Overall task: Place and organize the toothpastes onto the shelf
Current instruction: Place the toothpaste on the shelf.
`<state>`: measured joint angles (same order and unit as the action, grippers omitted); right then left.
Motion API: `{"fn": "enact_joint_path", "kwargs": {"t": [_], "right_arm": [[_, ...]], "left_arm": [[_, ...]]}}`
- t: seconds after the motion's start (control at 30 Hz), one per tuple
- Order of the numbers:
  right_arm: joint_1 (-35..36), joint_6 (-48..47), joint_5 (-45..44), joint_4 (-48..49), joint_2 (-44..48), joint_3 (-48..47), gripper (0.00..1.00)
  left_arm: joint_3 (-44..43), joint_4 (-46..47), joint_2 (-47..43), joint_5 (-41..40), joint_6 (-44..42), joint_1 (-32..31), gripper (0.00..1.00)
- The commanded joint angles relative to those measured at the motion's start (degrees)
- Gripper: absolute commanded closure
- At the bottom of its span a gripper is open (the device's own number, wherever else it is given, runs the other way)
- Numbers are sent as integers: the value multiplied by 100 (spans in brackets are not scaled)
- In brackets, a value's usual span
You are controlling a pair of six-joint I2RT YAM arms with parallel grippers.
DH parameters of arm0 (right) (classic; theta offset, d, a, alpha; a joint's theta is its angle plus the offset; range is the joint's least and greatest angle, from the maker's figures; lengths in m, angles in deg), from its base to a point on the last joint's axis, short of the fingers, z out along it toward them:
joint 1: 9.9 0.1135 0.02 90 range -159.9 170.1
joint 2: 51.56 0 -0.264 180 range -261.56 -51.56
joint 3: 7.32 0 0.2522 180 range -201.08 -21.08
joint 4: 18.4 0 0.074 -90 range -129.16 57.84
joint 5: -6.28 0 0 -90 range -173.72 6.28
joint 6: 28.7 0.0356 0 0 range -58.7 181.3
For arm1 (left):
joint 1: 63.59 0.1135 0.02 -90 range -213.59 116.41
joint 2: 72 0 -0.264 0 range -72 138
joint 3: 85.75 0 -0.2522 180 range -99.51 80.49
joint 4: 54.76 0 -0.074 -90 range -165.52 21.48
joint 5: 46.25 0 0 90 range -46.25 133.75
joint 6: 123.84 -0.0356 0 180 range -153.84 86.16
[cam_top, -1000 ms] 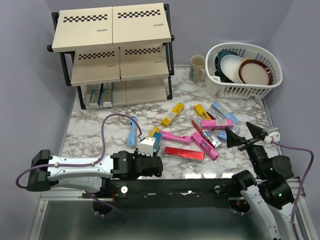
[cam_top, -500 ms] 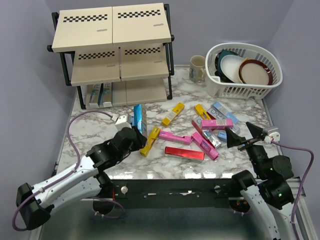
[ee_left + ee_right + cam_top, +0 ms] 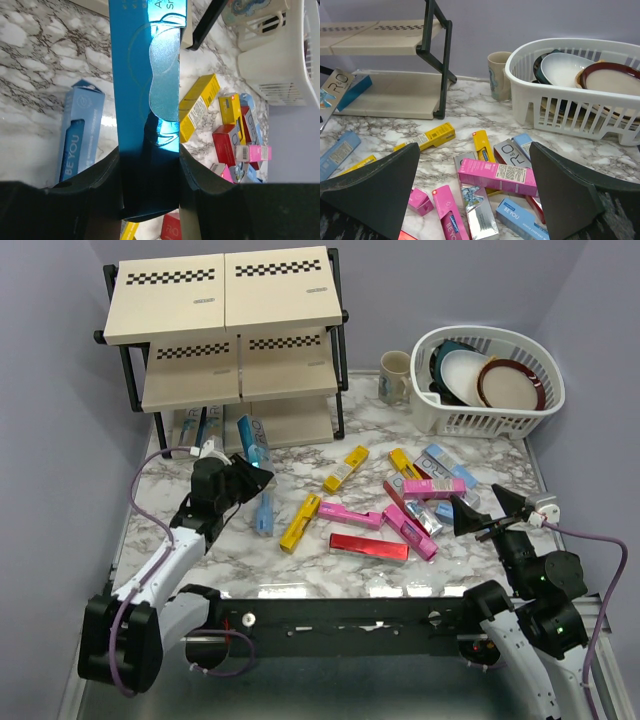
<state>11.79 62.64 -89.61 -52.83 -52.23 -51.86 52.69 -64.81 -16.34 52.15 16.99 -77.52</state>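
My left gripper (image 3: 243, 473) is clamped on the low end of a teal carton (image 3: 254, 443). The carton tilts up just in front of the shelf (image 3: 225, 290), at its bottom board (image 3: 290, 422), toward the far left corner of the table (image 3: 300, 570). Held so low, the glossy carton could pivot in the jaws, or its free end could catch the middle board (image 3: 290, 375) and twist loose. Pushed in crooked, it may topple the two cartons (image 3: 190, 430) at that bottom board's left end. The right gripper (image 3: 486, 512) gapes empty by the near right edge.
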Motion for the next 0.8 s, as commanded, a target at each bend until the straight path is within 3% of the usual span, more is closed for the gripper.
{"fn": "enact_joint_path", "kwargs": {"t": [0.0,0.13,0.5,0.77], "right_arm": [[28,-47,44,-43,1631,-68,0],[28,-47,79,-52,1640,-68,0],[37,-29,62,-52,1640,-68,0],[46,-38,44,-60,1631,-68,0]], "left_arm": [[-42,1229,541,997,-20,496,57],[-95,1589,1129,1242,154,926,57],[-437,2538,2467,1558,603,1340,57],[-955,2714,3301,1779,753,1613,55]]}}
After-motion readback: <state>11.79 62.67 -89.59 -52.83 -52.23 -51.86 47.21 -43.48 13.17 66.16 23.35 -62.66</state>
